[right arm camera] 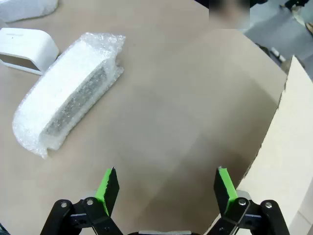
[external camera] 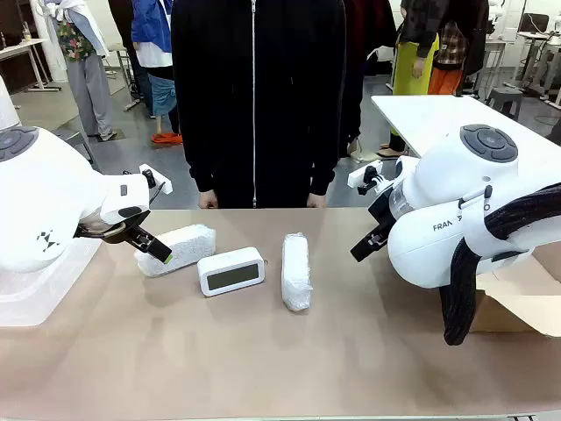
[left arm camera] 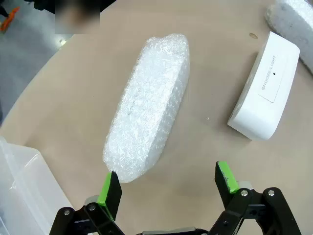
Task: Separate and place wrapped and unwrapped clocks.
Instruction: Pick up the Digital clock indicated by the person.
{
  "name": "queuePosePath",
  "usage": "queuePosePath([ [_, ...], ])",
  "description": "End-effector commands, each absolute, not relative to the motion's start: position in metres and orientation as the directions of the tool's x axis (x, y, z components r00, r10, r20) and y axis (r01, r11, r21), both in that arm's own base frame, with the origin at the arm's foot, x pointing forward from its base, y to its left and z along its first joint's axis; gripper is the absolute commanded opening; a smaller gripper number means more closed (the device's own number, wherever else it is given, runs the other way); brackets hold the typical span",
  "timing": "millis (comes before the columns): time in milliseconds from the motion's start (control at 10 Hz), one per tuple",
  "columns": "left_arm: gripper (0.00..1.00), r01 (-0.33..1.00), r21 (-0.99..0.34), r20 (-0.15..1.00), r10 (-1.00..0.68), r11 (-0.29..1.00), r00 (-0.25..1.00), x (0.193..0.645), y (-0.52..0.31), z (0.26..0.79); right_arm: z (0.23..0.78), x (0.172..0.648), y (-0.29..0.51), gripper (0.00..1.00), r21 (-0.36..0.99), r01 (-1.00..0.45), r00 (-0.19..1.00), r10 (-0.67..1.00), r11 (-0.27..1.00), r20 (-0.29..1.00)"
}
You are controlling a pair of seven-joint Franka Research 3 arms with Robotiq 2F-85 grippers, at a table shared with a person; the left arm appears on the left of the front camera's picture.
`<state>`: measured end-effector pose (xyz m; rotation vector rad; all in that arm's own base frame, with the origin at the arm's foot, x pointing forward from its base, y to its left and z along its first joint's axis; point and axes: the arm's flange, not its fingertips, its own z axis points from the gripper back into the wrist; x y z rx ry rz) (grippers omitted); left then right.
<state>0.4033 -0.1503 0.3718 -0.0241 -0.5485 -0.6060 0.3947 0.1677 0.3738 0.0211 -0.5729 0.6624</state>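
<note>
The left gripper (left arm camera: pixel 166 187) and right gripper (right arm camera: pixel 165 185) are held with jaws spread wide, empty; a bubbly oblong bundle (left arm camera: pixel 149 107) is laid beside a smooth rounded clock (left arm camera: pixel 264 93).

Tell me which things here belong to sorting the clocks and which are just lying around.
Job: left white bubble-wrap oblong bundle; right white bubble-wrap oblong bundle; bare white rounded-rectangular digital clock between them.
Lying about: brown cardboard box; clear plastic bin, possibly destinations.
</note>
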Motion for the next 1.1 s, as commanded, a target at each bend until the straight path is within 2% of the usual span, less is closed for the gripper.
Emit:
queuePosePath([
  [0,1.00,0.547,0.136,0.496,-0.535,0.826,0.684,0.4032,-0.1503,0.3717,0.3738,0.3947,0.1677,1.00,-0.159,-0.587,0.640,0.575,0.794,0.509],
  [1000,1.00,0.547,0.136,0.496,-0.535,0.826,0.684,0.4032,-0.1503,0.3717,0.3738,0.3947,0.1677,1.00,-0.159,-0.587,0.640,0.575,0.794,0.509],
])
